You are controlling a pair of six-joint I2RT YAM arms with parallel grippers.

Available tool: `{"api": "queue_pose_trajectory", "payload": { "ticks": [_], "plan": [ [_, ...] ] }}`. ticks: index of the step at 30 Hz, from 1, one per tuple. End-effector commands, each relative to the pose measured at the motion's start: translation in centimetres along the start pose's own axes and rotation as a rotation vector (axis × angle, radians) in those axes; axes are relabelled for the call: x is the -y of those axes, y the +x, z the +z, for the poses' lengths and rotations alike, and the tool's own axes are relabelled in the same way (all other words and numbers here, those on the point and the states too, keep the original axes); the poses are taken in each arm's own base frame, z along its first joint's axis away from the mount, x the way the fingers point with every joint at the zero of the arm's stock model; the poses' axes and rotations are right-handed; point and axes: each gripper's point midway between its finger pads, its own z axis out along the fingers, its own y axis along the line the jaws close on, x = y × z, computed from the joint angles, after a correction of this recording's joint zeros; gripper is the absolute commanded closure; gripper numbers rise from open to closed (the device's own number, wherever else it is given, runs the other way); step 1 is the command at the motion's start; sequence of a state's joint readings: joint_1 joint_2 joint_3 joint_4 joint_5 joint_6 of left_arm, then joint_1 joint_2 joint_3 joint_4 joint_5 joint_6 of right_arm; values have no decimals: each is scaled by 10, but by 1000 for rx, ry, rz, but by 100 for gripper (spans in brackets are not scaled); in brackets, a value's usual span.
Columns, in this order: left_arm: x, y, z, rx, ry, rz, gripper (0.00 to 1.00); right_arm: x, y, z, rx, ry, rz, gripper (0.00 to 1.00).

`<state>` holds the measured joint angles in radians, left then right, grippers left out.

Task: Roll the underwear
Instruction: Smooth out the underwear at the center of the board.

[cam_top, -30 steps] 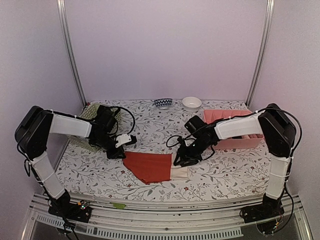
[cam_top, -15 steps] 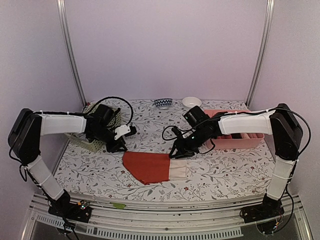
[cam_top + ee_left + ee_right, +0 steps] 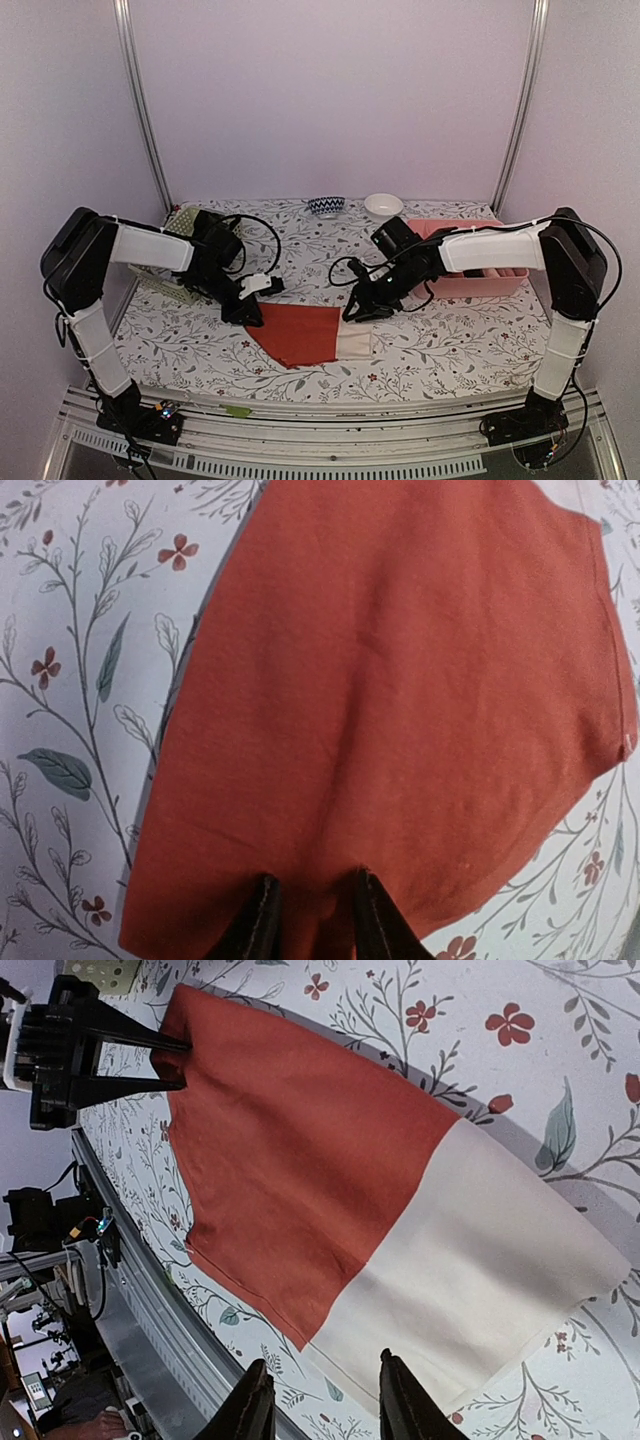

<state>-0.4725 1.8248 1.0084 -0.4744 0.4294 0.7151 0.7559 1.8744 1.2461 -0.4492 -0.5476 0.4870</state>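
Observation:
The underwear (image 3: 305, 335) lies flat on the flowered table, red-orange with a cream-white part (image 3: 353, 342) on its right. My left gripper (image 3: 250, 312) is down on its left corner. In the left wrist view its tips (image 3: 315, 880) press into the red cloth (image 3: 400, 680), jaws a little apart, with a small ridge of cloth between them. The right wrist view also shows the left gripper (image 3: 183, 1065) straddling that corner. My right gripper (image 3: 356, 312) hovers at the far edge of the cream part. Its jaws (image 3: 325, 1365) are open and hold nothing, just above the cloth (image 3: 300, 1160).
A pink tray (image 3: 480, 288) stands at the right behind my right arm. A pale green basket (image 3: 178, 222) sits at the left behind my left arm. A white bowl (image 3: 383, 206) and a patterned bowl (image 3: 326, 206) stand at the back. The table's front rail (image 3: 150, 1290) runs near the cloth.
My left gripper moved from beside the basket onto the left corner of the underwear, and its jaws narrowed. The right gripper stayed by the cream part's far edge, but rose a little.

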Motion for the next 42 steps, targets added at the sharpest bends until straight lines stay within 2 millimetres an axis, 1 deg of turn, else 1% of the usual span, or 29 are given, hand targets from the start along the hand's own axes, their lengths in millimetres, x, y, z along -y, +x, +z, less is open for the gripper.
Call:
{"api": "queue_pose_trajectory", "payload": {
  "ticks": [1,3,4,5,6,8,10,12,14,15,16,17,18,19,20,21,22,23,25,26,27,28,29,30,31,34,36,39,42],
  "plan": [
    [-15,42,-3,-121,-20,-3,74,-11,-6,-23,67,-14,-51,62],
    [-26,49,-9,-134,-39,8,73,-11,-3,-27,81,-19,-76,62],
    [-29,48,-12,-131,-46,24,71,-13,-3,-29,91,-22,-93,62],
    [-31,42,-17,-114,-51,46,70,-15,-4,-33,106,-24,-112,61],
    [-30,34,-23,-84,-52,72,69,-18,-6,-36,124,-19,-147,61],
    [-23,11,-39,3,-55,136,65,-29,-11,-48,180,5,-237,60],
    [-18,-14,-59,95,-77,182,62,-40,-17,-61,252,42,-353,59],
    [-17,-38,-82,177,-113,208,59,-55,-27,-83,349,71,-446,53],
    [-17,-60,-109,256,-169,222,55,-71,-42,-113,471,99,-519,46],
    [-18,-74,-128,310,-222,242,52,-79,-47,-127,524,106,-552,41],
    [-19,-83,-138,343,-251,248,47,-86,-52,-141,578,115,-590,36],
    [-20,-94,-156,392,-297,262,37,-94,-56,-151,617,112,-615,26],
    [-18,-105,-173,448,-344,277,21,-101,-59,-159,654,106,-646,14],
    [-18,-113,-184,496,-383,283,10,-105,-63,-166,693,110,-666,2],
    [-18,-119,-193,544,-419,278,4,-105,-70,-173,741,130,-662,1],
    [-17,-122,-199,582,-445,272,4,-102,-78,-178,783,156,-621,1],
    [-15,-122,-199,608,-453,261,4,-98,-84,-181,806,175,-579,1],
    [-10,-122,-198,620,-441,266,4,-99,-86,-180,810,161,-550,1],
    [8,-117,-184,590,-344,302,4,-109,-79,-163,732,100,-637,1],
    [17,-112,-175,568,-286,300,4,-104,-73,-143,637,91,-680,1],
    [21,-106,-166,538,-255,280,4,-109,-69,-133,565,58,-702,1],
    [24,-99,-157,514,-233,261,4,-102,-65,-115,474,61,-701,2],
    [26,-91,-150,495,-221,246,4,-92,-60,-98,392,73,-708,5],
    [30,-83,-140,477,-207,235,4,-81,-56,-82,329,93,-701,9],
    [33,-77,-134,467,-205,233,4,-67,-52,-67,276,127,-695,10],
    [43,-64,-116,419,-216,247,4,-33,-47,-33,182,249,-694,12],
    [47,-59,-107,395,-223,253,4,-21,-44,-17,126,282,-694,15],
    [50,-54,-99,379,-219,236,4,-15,-36,7,66,308,-711,20],
    [51,-50,-94,367,-217,219,4,-2,-28,31,-2,349,-724,22]
  ]
}}
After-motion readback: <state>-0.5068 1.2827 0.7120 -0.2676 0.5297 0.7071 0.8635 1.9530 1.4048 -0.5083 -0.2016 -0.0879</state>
